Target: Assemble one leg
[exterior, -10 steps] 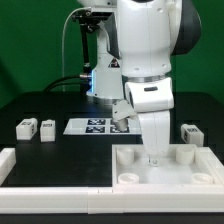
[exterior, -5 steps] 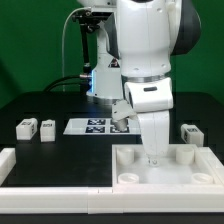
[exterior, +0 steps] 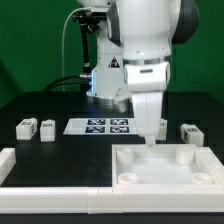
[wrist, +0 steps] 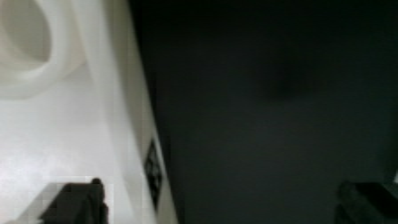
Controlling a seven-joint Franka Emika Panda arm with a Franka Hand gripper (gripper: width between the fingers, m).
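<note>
- table (exterior: pixel 70 146): black, carries everything noted below.
- arm (exterior: pixel 145 45): mine, white and bulky. It stands behind the panel with the wrist turned straight down.
- panel (exterior: pixel 165 168): white square with a raised rim, flat on the table. It has round sockets (exterior: pixel 186 157) at its corners, and all four of them show in the exterior view. The wrist view shows one pale round socket and the panel's long edge against the dark table.
- rail (exterior: pixel 55 170): low and white, just in front of the panel and at the exterior view's far left.
- marker board (exterior: pixel 100 126): flat on the table behind the panel, toward the exterior view's left. My arm hides part of it.
- pincer (exterior: pixel 150 138): hangs tips-down over the panel's back edge. The fingers are wide apart and grip nothing. In the wrist view one fingertip (wrist: pixel 71 203) sits over the panel and the other over the table just off the panel's edge.
- leg (exterior: pixel 27 127) and second leg (exterior: pixel 47 129): side by side on the table, well apart from the panel, behind the rail toward the exterior view's left. Both show dark tags on their faces.
- third leg (exterior: pixel 190 133): on the table just behind the panel's back edge, toward the exterior view's right.
- tag (wrist: pixel 151 166): a small dark mark on the panel's side, too blurred to read.
</note>
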